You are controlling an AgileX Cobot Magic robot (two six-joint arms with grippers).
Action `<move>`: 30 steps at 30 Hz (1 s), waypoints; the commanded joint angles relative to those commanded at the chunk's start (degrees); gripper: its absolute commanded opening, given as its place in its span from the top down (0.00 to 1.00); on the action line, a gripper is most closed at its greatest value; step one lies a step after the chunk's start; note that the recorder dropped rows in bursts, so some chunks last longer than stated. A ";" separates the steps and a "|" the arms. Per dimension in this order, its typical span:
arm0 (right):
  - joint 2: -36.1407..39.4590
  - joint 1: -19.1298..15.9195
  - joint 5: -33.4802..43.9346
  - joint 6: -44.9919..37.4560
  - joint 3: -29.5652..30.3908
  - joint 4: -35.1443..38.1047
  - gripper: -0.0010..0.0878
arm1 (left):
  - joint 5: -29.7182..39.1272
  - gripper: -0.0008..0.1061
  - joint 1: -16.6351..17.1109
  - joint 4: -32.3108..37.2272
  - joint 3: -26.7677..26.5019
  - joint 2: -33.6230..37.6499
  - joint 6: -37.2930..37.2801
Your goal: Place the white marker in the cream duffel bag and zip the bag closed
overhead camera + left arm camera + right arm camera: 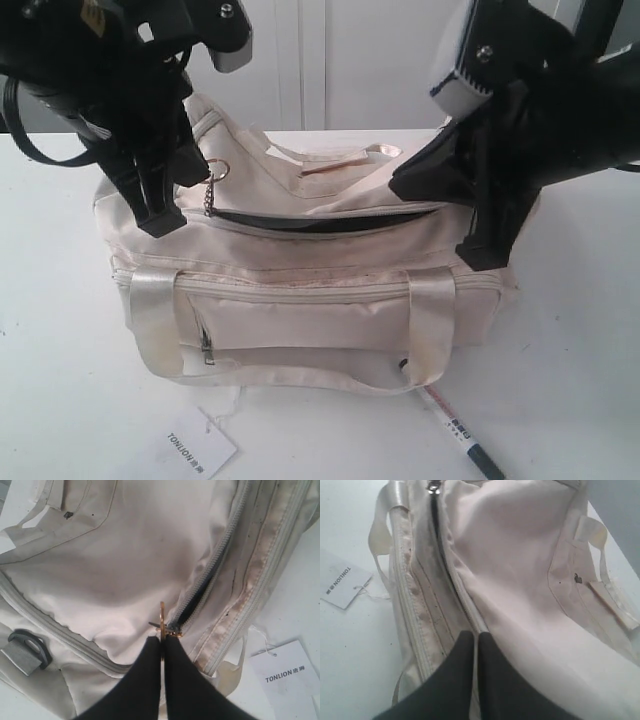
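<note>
step: unzipping cream fabric duffel bag [320, 320] | left claw [163, 639] pinching gold zipper pull [161, 615], right claw [476, 634] empty above bag | next: fetch slim white marker [452, 425]

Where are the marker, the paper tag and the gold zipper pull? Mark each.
marker [458, 432], exterior view, white barrel
paper tag [197, 443], exterior view, printed face
gold zipper pull [161, 617], left wrist view, thin edge

The white tabletop [60, 400] holds the cream duffel bag [300, 300] in the middle. The white marker [458, 432] lies at five o'clock and a paper tag [198, 443] at seven.
</note>
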 joint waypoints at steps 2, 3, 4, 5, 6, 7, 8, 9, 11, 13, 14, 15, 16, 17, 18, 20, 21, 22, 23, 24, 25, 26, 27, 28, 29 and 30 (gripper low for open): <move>0.75 0.58 -0.05 -2.87 0.00 0.00 0.77 | 0.00 0.99 0.00 0.00 0.00 0.00 0.00; 1.03 0.89 -0.05 -4.48 0.00 0.00 0.73 | 0.00 0.99 0.00 0.00 0.00 0.00 0.00; 1.44 1.11 -0.05 -6.16 0.00 0.00 0.70 | 0.00 0.99 0.00 0.00 0.00 0.00 0.00; 1.68 1.43 -0.05 -7.48 0.00 0.00 0.67 | 0.00 0.99 0.00 0.00 0.00 0.00 0.00; 1.98 1.77 -0.18 -8.86 0.00 0.00 0.65 | 0.00 0.99 0.00 0.00 0.00 0.00 0.00; 2.20 2.02 -0.18 -10.11 0.00 0.00 0.63 | 0.00 0.99 0.00 0.00 0.00 0.00 0.00; 2.46 2.34 -0.18 -11.15 0.00 0.13 0.61 | 0.00 0.99 0.00 0.00 0.00 0.00 0.00; 2.76 2.64 -0.18 -11.99 0.00 0.13 0.59 | 0.00 0.99 0.00 0.00 0.00 0.00 0.00; 3.25 3.42 -0.45 -13.28 0.00 0.13 0.55 | 0.00 0.99 0.00 0.00 0.00 0.00 0.00; 3.80 4.16 -1.02 -13.78 0.00 0.13 0.50 | 0.02 0.99 0.00 -0.15 0.00 0.00 0.00; 4.18 4.60 -1.39 -14.23 0.00 0.13 0.48 | 0.02 0.99 0.00 -0.15 0.00 0.00 0.00; 4.46 5.00 -1.72 -14.37 0.00 0.13 0.47 | 0.02 0.99 0.00 -0.15 0.00 0.00 0.00; 4.95 5.50 -1.80 -14.40 0.00 0.21 0.47 | 0.02 0.99 0.00 -0.15 0.00 0.00 0.00; 5.33 5.83 -2.06 -14.50 0.00 0.21 0.47 | 0.02 0.99 0.00 -0.15 0.00 0.00 0.00; 5.79 6.12 -2.45 -14.50 0.00 0.21 0.47 | 0.02 0.99 0.00 -0.15 0.00 0.00 0.00; 6.46 7.13 -4.22 -14.50 0.00 0.21 0.47 | 0.02 0.99 0.00 -0.13 0.00 0.00 -0.10; 6.60 7.57 -5.19 -14.50 0.00 0.21 0.47 | 0.02 0.99 0.00 -0.13 0.00 0.00 -0.10; 6.85 8.19 -6.70 -14.50 0.00 0.34 0.47 | 0.02 0.99 0.00 -0.24 0.00 0.00 -0.10; 7.00 8.62 -7.64 -14.50 0.00 0.34 0.47 | 0.02 0.99 0.00 -0.24 0.00 0.00 -0.10; 7.22 9.13 -8.32 -14.50 0.00 0.34 0.47 | 0.02 0.99 0.00 -0.24 0.00 0.00 -0.10; 7.35 9.53 -9.09 -14.50 0.00 0.34 0.47 | 0.02 0.99 0.00 -0.24 0.00 0.00 -0.10; 7.51 10.00 -9.22 -14.50 0.00 0.34 0.47 | 0.02 0.99 0.00 -0.38 0.00 0.00 -0.10; 7.78 10.19 -9.37 -14.50 0.00 0.34 0.47 | 0.02 0.99 0.00 -0.38 0.00 0.00 -0.10; 8.21 10.56 -9.37 -14.50 0.00 0.34 0.47 | 0.02 0.99 0.00 -0.38 0.00 0.00 -0.10; 8.54 10.83 -9.65 -14.50 0.00 0.34 0.47 | 0.02 0.99 0.00 -0.38 0.00 0.00 -0.10; 8.87 10.86 -9.78 -14.50 0.00 0.34 0.47 | 0.02 0.99 0.00 -0.38 0.00 0.00 -0.10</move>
